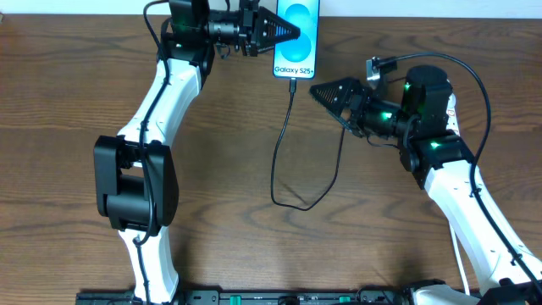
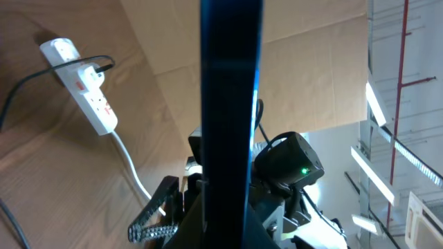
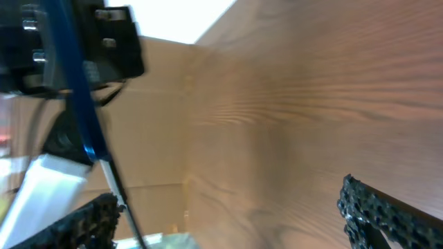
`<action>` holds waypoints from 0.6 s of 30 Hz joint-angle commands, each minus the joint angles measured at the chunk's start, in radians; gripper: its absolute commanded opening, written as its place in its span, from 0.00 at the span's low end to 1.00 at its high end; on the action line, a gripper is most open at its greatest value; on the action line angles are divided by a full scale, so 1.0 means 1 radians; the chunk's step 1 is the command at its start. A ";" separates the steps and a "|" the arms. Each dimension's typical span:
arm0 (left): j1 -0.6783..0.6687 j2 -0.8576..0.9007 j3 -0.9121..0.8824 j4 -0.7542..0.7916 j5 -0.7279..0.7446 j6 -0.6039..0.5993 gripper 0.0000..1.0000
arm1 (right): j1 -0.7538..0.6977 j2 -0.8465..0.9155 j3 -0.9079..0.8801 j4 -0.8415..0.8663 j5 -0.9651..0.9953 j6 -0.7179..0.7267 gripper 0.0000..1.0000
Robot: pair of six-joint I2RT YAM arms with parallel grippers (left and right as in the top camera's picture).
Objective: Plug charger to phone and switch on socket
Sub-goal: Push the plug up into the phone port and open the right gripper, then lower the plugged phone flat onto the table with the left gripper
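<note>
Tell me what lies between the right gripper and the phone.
Bare wooden table; the charger cable, leaving the phone's lower edge, passes just beside the right gripper's tips. The overhead view shows this.

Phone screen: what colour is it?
The phone screen is light blue with dark text, clearest in the overhead view.

The phone stands edge-on through the middle, a dark upright bar from top to bottom with a thin blue glow along its right side. At upper left the socket lies on the brown tabletop, white with small red markings. The charger has its white adapter at the socket's far end, and its black cable curves away leftward. A thick white cord runs from the socket's near end toward the bottom. Behind the phone show the right arm's black housing with a green light, and one toothed finger.
</note>
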 commanded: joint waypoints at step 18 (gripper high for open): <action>-0.022 0.002 -0.011 -1.035 -0.415 0.870 0.07 | -0.053 -0.003 0.006 -0.278 0.085 -0.301 0.99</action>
